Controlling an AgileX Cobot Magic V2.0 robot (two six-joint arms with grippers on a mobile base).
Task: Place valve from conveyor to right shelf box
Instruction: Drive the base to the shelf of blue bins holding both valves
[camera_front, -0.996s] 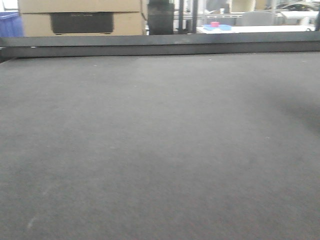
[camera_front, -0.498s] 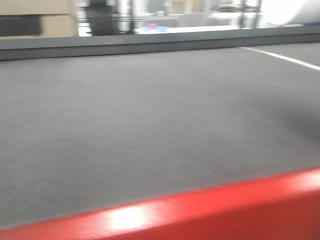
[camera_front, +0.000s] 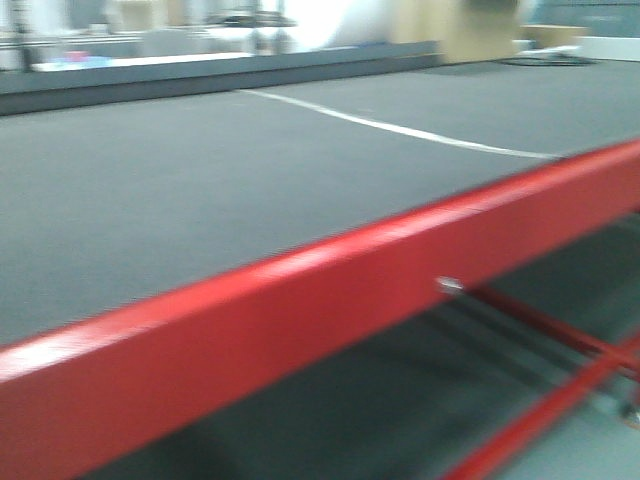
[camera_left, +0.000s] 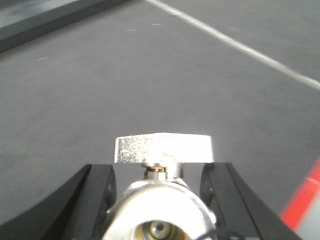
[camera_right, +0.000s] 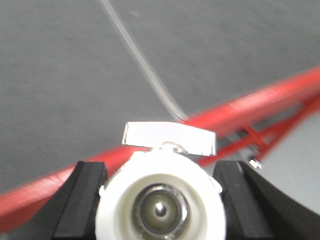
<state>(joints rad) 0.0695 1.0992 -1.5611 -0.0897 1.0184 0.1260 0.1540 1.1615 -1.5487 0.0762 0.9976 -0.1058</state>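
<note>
In the left wrist view a silver valve (camera_left: 162, 148) with a flat handle sits between black fingers (camera_left: 97, 192), my left gripper (camera_left: 161, 181) shut on it above the dark grey conveyor (camera_left: 100, 85). A second valve (camera_right: 170, 138), with a white round end facing the camera, fills my right gripper (camera_right: 162, 186), which is shut on it over the belt's edge (camera_right: 60, 75). The front view shows the conveyor (camera_front: 150, 200) and its dark rail (camera_front: 200, 80) at the far side. Neither gripper appears there. The right shelf box is out of view.
A thick red beam (camera_front: 300, 300) crosses the front view diagonally below the belt, with thinner red struts (camera_front: 540, 400) lower right. A white line (camera_front: 400, 130) runs across the belt. Blurred boxes and tables stand beyond the far rail.
The front view has swung to the right: the cardboard boxes slid out on the left, and the red beam came up from the bottom edge into the middle. A white line appeared.
</note>
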